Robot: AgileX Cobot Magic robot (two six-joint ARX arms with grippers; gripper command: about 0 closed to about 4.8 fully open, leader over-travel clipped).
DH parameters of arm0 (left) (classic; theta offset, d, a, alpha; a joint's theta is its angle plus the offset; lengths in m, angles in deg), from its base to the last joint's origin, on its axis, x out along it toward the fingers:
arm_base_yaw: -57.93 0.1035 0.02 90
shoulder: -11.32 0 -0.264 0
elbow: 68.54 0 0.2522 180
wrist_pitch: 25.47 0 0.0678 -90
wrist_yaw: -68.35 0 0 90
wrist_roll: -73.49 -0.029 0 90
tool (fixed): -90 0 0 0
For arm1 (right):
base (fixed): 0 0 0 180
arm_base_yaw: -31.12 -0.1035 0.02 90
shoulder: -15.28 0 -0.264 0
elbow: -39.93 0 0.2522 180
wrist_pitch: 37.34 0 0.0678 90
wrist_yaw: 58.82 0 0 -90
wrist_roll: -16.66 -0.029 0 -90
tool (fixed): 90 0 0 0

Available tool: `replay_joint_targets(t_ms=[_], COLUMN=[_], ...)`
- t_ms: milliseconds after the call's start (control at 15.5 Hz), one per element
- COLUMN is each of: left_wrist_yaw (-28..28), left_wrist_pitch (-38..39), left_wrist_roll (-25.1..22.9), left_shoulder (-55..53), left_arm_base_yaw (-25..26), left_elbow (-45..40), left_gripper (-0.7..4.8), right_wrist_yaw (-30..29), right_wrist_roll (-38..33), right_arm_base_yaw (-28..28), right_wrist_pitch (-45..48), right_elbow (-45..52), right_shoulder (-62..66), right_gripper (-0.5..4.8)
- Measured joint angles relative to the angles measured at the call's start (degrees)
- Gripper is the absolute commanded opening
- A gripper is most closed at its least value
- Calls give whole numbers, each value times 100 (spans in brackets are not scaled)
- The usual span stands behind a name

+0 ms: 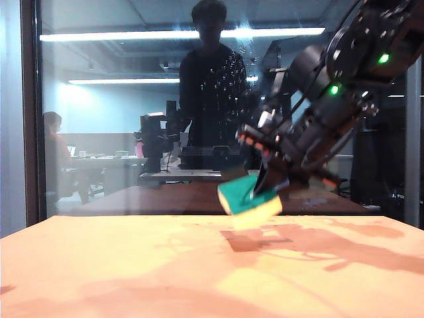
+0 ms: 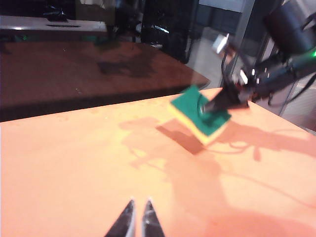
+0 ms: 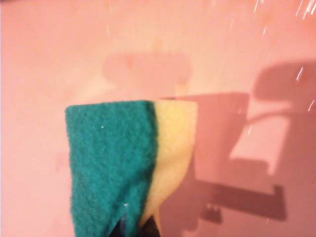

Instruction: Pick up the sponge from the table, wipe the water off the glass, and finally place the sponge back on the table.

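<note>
one sponge pinched by right gripper, left gripper closed

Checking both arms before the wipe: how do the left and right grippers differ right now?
The right gripper is shut on the sponge, which is lifted clear of the table near the glass; the left gripper is shut and holds nothing. The right reaches out by the glass; the left hangs over bare table. Both are shut.

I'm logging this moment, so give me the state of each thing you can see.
sponge: lifted off the table, tilted, gripped.
right claw: shut on the sponge, near the glass.
left claw: shut, empty, low over the table.
glass: upright, droplets on it.
table: bare, orange.
</note>
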Motion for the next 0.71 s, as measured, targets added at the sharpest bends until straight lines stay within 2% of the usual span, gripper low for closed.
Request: replay_joint_targets(t_ms=[388,582,711], left_wrist_yaw=[-17,-66,-199], left_wrist_pitch=[-219,-407,-501], left_wrist_roll=[0,-2,-2], left_shoulder=[0,0,0], left_arm_base_yaw=[-2,0,-2], left_elbow=[0,0,2], left_gripper=[25,24,25], right_wrist_yaw=[560,597,595], right_wrist_roll=[487,586,654], right_arm_base_yaw=[380,702,848], right_wrist_pitch=[909,1888,2094], right_elbow=[2,0,-205], right_shoulder=[-254,-254,-245], right_gripper=[-7,-7,-7])
